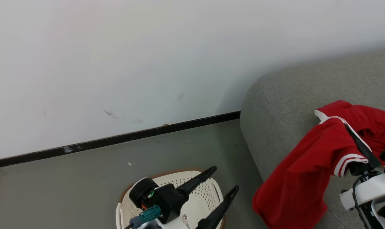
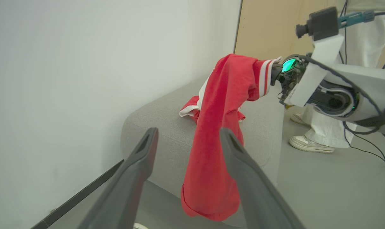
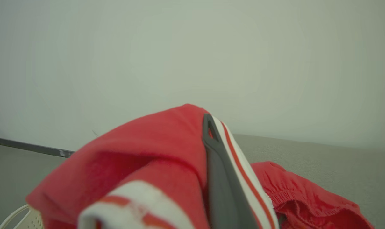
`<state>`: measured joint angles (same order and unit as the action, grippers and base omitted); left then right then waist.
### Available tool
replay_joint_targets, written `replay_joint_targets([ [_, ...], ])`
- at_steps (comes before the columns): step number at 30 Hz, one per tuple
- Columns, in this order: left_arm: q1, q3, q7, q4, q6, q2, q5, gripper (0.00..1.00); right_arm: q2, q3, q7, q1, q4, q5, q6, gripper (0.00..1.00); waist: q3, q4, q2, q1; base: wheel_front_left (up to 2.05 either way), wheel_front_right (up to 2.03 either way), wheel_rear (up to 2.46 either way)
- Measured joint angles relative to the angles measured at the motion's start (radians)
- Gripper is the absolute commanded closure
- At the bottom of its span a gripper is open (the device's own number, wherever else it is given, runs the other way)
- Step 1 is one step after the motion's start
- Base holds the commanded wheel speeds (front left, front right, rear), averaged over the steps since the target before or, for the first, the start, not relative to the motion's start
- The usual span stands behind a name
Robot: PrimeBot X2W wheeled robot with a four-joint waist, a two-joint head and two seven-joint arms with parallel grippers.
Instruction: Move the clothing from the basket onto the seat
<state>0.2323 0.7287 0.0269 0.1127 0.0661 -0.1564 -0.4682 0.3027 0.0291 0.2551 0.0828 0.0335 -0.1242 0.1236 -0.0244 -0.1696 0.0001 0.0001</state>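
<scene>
My right gripper (image 1: 350, 132) is shut on a piece of red clothing (image 1: 307, 165) with white stripes. It holds the cloth above the grey seat (image 1: 275, 105), and the cloth hangs down past the seat's front corner. In the right wrist view one dark finger (image 3: 217, 165) shows against the striped cloth (image 3: 154, 143); the other is hidden under it. A second red garment (image 1: 370, 119) lies on the seat behind. My left gripper (image 1: 226, 178) stands open with nothing between its fingers, above the cream basket (image 1: 167, 173) on the floor. The left wrist view looks past that gripper (image 2: 189, 132) at the hanging clothing (image 2: 224, 95).
A white wall with a black skirting strip (image 1: 116, 138) runs behind the basket and seat. Grey floor lies between them. A person's white shoes and trousers (image 2: 310, 143) stand by the far end of the seat, with cables on the floor nearby.
</scene>
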Motion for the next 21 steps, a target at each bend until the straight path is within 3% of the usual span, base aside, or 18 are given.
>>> replay_joint_targets([
  [11,-0.018,0.030,0.020,-0.029,0.007,0.014,0.003,0.00,-0.023,-0.045,0.000,-0.095,-0.064,0.020,0.000,1.00,-0.011,-0.069,0.0000,0.0000,0.00,0.00,0.00],
  [21,-0.039,0.027,0.027,-0.035,-0.004,0.014,0.020,0.00,0.015,0.083,0.000,-0.044,-0.057,0.000,0.000,1.00,-0.002,-0.108,0.0000,-0.0001,0.00,0.00,0.00],
])
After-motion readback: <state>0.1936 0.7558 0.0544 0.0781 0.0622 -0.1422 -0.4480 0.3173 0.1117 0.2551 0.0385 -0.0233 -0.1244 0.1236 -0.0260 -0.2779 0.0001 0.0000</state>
